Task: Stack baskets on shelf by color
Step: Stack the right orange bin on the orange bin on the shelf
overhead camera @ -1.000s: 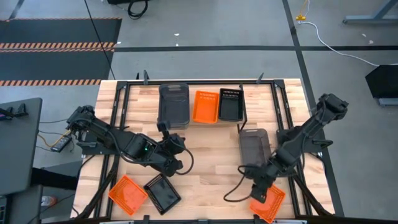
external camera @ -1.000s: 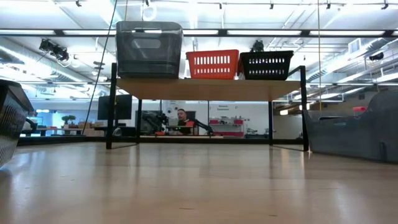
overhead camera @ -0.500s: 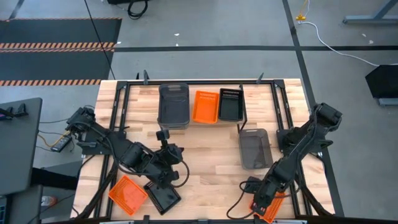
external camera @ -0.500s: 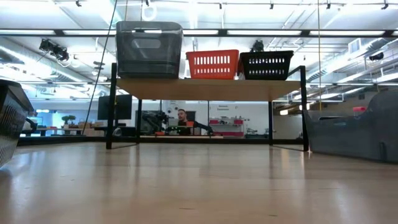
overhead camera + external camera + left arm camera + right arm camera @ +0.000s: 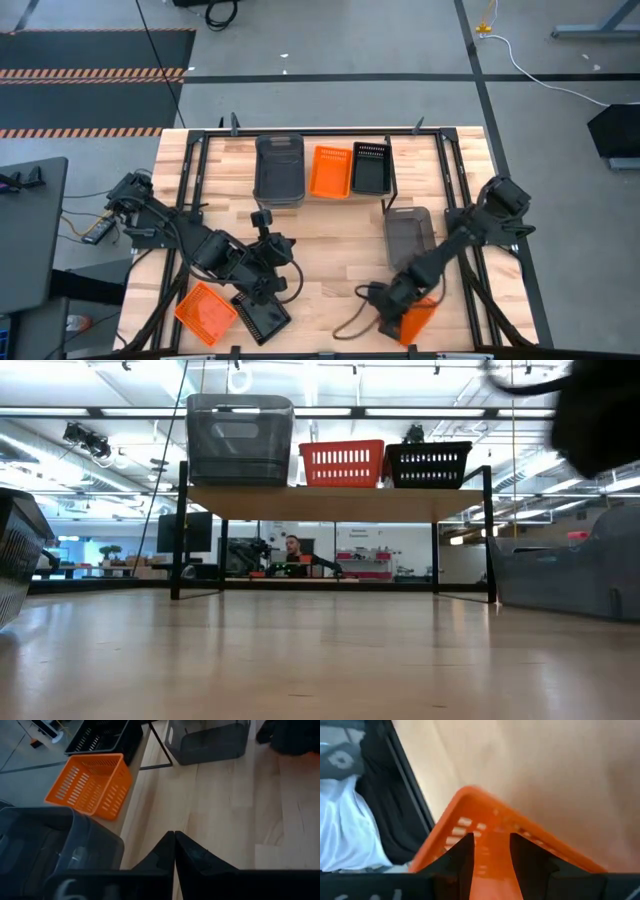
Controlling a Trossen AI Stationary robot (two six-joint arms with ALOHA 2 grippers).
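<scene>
On the shelf (image 5: 300,140) at the far edge stand a grey basket (image 5: 278,168), an orange basket (image 5: 331,172) and a black basket (image 5: 370,167), each on its bottom. Another grey basket (image 5: 410,237) rests on the table right of the middle. Near the near-left corner lie an orange basket (image 5: 205,311) and a black basket (image 5: 262,320). My left gripper (image 5: 264,288), shut (image 5: 174,845), hovers high over the bare wood beyond that black basket. My right gripper (image 5: 393,312) is at a third orange basket (image 5: 420,320) by the near edge. My right gripper has the wall of the orange basket (image 5: 490,845) between its two fingers (image 5: 465,855), close to a corner of the rim (image 5: 470,792). The high view shows the basket narrowed, as if tipped up on one side. Blur hides how far back the wall reaches.
The shelf's black legs (image 5: 180,530) stand on the far half of the table. Bare wood lies in the middle, between the two arms (image 5: 330,260). A loose cable (image 5: 350,325) trails near the right gripper. The right arm shows as a dark blur (image 5: 600,420) in the low view.
My right gripper has moved along the near edge toward the table's left, and the orange basket has gone with it and now looks tipped. My left gripper moved a little toward the near edge, then stayed still.
</scene>
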